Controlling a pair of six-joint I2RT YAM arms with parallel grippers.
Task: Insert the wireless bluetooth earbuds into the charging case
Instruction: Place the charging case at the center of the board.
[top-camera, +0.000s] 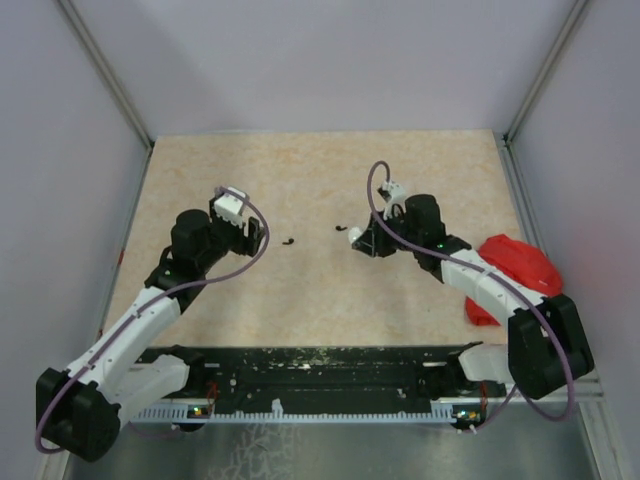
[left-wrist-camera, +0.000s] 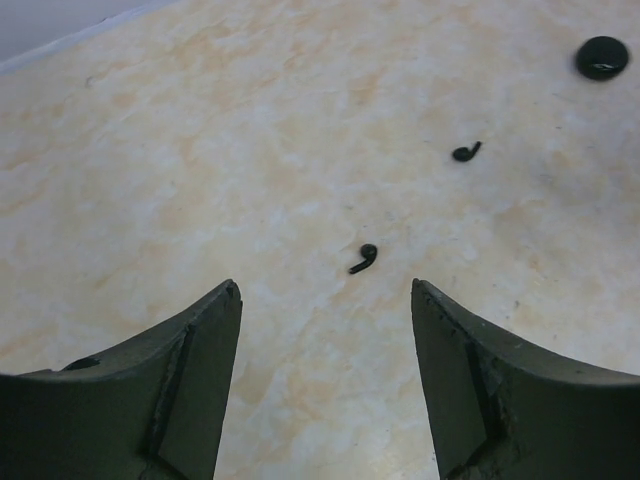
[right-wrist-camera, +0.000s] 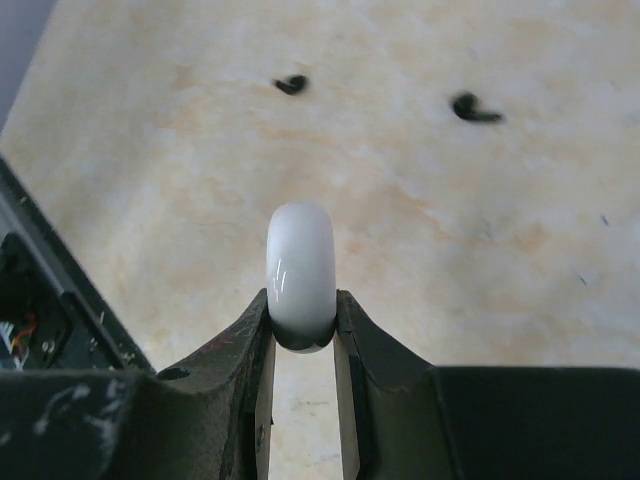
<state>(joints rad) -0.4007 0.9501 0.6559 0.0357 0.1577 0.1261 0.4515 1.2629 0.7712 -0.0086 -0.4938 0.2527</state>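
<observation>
**Chief:** State of the right claw?

**Inspector:** Clenched on a white rounded case, held edge-on above the table. From this angle I cannot tell whether the lid is up.

**Chief:** Left claw?

**Inspector:** Released, jaws wide, nothing between them. It hangs high over the table, with the first earbud just ahead of the gap.

**Chief:** And the other one?

**Inspector:** The second earbud lies further on, apart from the first and nearer the right claw. Both are black and loose on the table. Neither claw touches them.

**Chief:** Anything else?

**Inspector:** There is a round black disc beyond the second earbud, and I cannot tell what it is. A red lump sits by the right arm, not involved.

**Chief:** Progress?

**Inspector:** Early, in my judgement. The case is in hand, but no earbud is lifted and none is seated. Left to do: present the case open, pick up each earbud, insert both.
</observation>
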